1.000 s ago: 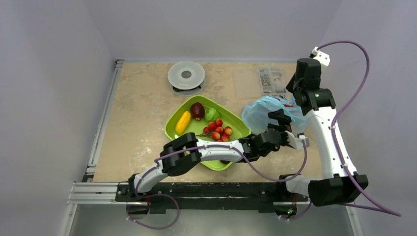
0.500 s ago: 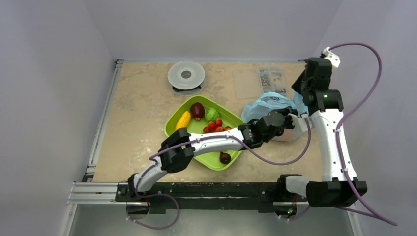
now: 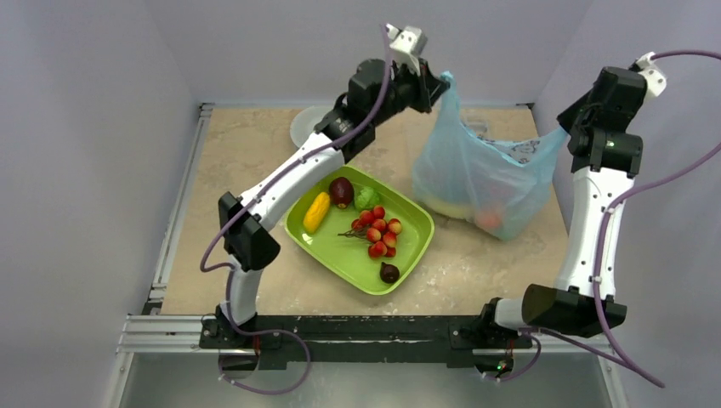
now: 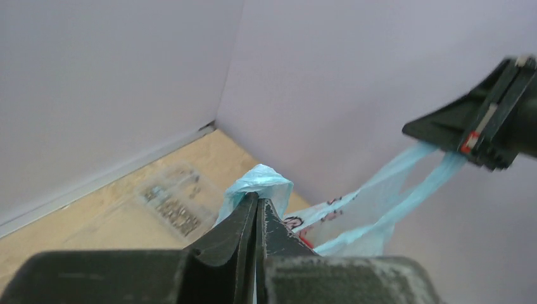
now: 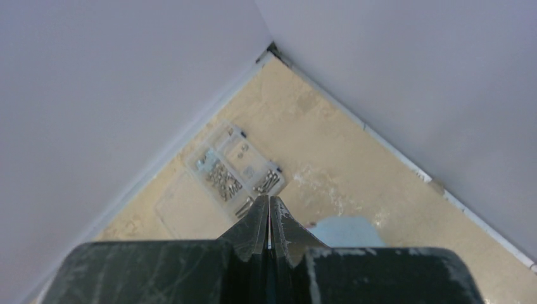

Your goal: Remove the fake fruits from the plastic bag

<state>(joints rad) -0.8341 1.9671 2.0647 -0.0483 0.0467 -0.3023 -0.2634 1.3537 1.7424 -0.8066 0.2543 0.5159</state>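
Two arms hold the blue bag [image 3: 476,170] stretched between them over the worktop [image 3: 246,170] — the left tool [image 3: 435,85] clenched on one bunched top corner, the right tool [image 3: 565,129] clenched on the handle loops. Some fruits [image 3: 487,219] sag inside the bag's low end — more lie in the green tray [image 3: 336,255] beside it.

Even soft light, faint shadows, no glare, wrist views' foregrounds blurred

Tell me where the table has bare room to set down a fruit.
Bare: the wide strip between the green tray and the left rail, and the near patch in front of the plastic bag. Crowded: the tray's far half.
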